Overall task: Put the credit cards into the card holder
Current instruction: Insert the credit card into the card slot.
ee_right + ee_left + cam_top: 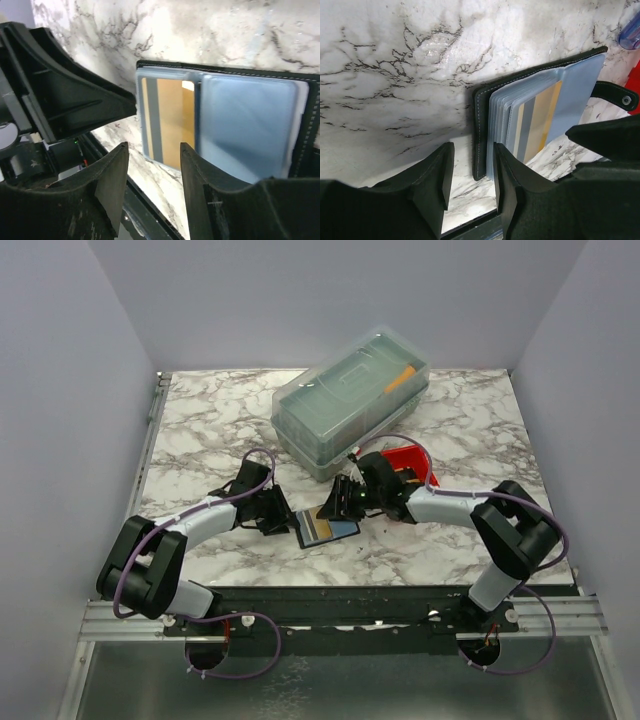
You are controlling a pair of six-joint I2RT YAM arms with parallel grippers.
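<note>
Left gripper (470, 190) low over the marble table (200, 440), forearm angled inward, fingers (437, 185) parted, a corner of the open card holder (480, 125) between them, not visibly pinched. Right gripper (152, 185) opposite, likewise parted and empty, just short of the clear sleeves (245, 130). Tan credit card (172, 120) tucked inside one sleeve. Red bin (408, 458) and clear lidded box (350, 400) close behind the right wrist; broad marble leftward.

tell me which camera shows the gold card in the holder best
Right wrist: the gold card sits nearly face-on inside a clear sleeve of the open card holder. Left wrist shows it obliquely. The top view shows only a tiny tan patch.
</note>
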